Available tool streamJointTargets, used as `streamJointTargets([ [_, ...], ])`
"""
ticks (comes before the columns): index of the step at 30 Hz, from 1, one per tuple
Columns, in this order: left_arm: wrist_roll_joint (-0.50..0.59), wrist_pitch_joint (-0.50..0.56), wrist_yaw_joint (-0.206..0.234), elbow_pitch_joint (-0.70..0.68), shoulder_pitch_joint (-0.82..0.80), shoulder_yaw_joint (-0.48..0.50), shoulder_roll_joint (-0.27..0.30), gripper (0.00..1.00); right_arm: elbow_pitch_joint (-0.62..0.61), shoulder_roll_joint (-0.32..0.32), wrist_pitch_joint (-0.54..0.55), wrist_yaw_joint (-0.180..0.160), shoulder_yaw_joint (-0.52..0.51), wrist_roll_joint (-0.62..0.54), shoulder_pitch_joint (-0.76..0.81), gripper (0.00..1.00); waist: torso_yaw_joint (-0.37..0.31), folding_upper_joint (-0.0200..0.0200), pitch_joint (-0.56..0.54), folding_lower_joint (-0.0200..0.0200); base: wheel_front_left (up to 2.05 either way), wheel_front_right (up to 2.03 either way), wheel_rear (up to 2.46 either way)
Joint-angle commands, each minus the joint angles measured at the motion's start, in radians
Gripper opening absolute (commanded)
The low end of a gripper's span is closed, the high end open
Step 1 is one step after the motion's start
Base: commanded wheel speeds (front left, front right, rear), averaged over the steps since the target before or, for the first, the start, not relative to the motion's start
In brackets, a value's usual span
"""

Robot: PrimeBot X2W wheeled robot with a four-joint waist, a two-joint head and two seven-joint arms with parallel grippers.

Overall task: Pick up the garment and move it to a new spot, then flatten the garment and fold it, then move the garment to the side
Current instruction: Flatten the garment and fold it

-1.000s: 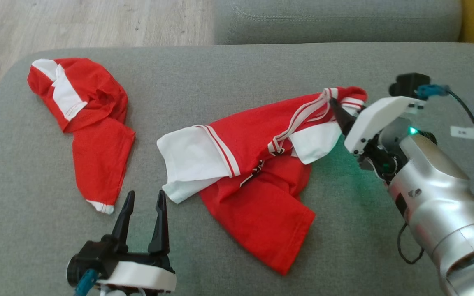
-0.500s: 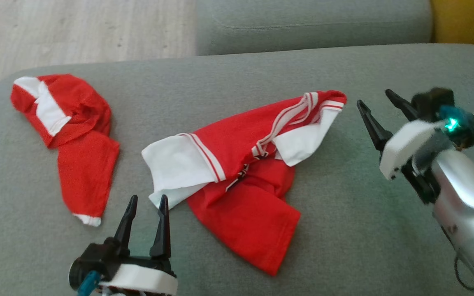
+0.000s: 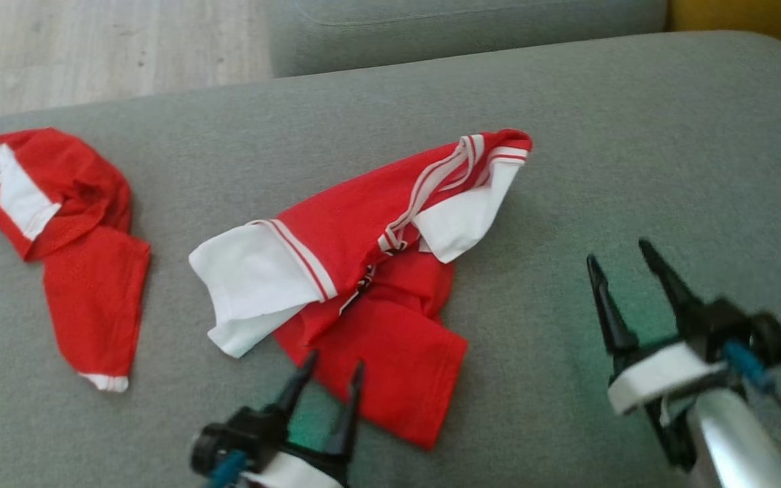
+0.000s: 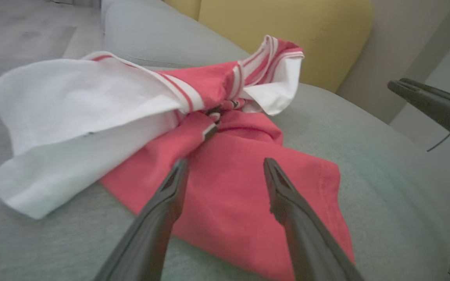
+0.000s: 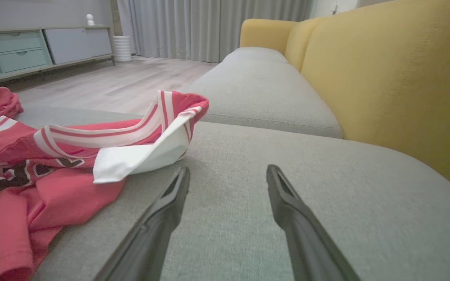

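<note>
Garment (image 3: 377, 285) red, white parts, red-white stripes. Second garment (image 3: 58, 230) red, white too. Sofa seat (image 3: 634, 135) grey. Sofa back (image 5: 385, 78) yellow. Gripper fingers (image 3: 607, 305) black.

A second crumpled red-and-white cloth (image 3: 58, 230) at the far left ran off the picture's edge. The dark print (image 5: 22, 173) on the bunched red-and-white jersey garment (image 3: 363, 271) lay partly folded under, unreadable. Behind the right gripper (image 3: 616, 249), the wrist was blurred.
</note>
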Motion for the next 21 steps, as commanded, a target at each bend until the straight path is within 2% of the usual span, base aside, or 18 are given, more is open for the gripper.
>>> streamJointTargets([
  [1, -0.005, -0.009, -0.005, 0.0, -0.043, -0.017, -0.002, 1.0, -0.058, 0.018, -0.013, -0.001, -0.009, -0.03, -0.001, 1.0, -0.011, -0.0001, 0.005, 0.0, 0.0, 0.0, 0.0],
  [6, -0.032, 0.028, -0.006, 0.08, -0.098, -0.177, 0.003, 1.0, -0.129, 0.075, -0.014, -0.001, -0.045, -0.08, 0.056, 1.0, -0.035, -0.0001, 0.016, 0.0, 0.0, 0.0, 0.0],
  [9, -0.054, 0.053, -0.006, 0.127, -0.132, -0.236, 0.005, 1.0, -0.147, 0.09, -0.014, -0.001, -0.048, -0.093, 0.066, 1.0, -0.047, -0.0001, 0.025, 0.0, 0.0, 0.0, 0.0],
  [21, -0.09, 0.105, -0.006, 0.289, -0.193, -0.297, 0.002, 1.0, -0.151, 0.114, -0.014, -0.001, -0.052, -0.09, 0.081, 1.0, -0.067, -0.0001, 0.035, 0.0, 0.0, 0.0, 0.0],
])
